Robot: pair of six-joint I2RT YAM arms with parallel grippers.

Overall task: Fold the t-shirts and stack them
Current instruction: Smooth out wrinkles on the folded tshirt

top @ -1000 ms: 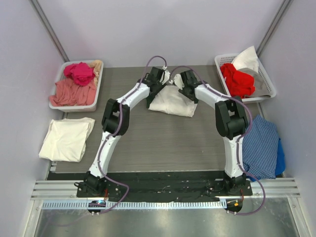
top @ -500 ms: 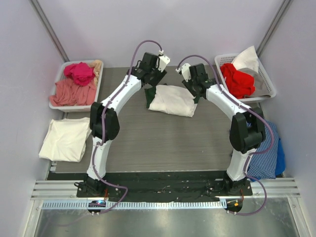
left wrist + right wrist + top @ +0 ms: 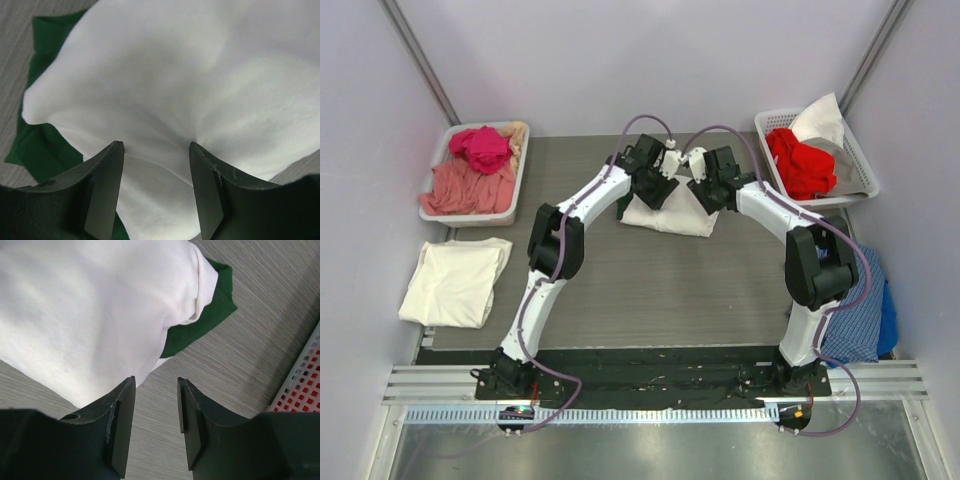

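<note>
A folded white t-shirt (image 3: 672, 216) lies at the middle back of the table, no print showing. It lies on a dark green t-shirt, whose edges show in the left wrist view (image 3: 39, 150) and the right wrist view (image 3: 211, 310). My left gripper (image 3: 652, 188) is open, down on the white shirt's far left part, with white cloth (image 3: 165, 90) between its jaws (image 3: 155, 150). My right gripper (image 3: 710, 190) is open at the shirt's far right edge, over bare table (image 3: 156, 382). A folded cream t-shirt (image 3: 455, 282) lies at the far left.
A grey bin (image 3: 432, 212) at back left holds pink garments. A white basket (image 3: 865, 165) at back right holds red and pale cloth; its mesh shows in the right wrist view (image 3: 305, 385). A blue checked cloth (image 3: 855, 295) lies at the right.
Both grippers rose and drew back from the white shirt, then came closer together again, the left over the shirt and the right still raised by its right edge. The shirt has hardly moved.
</note>
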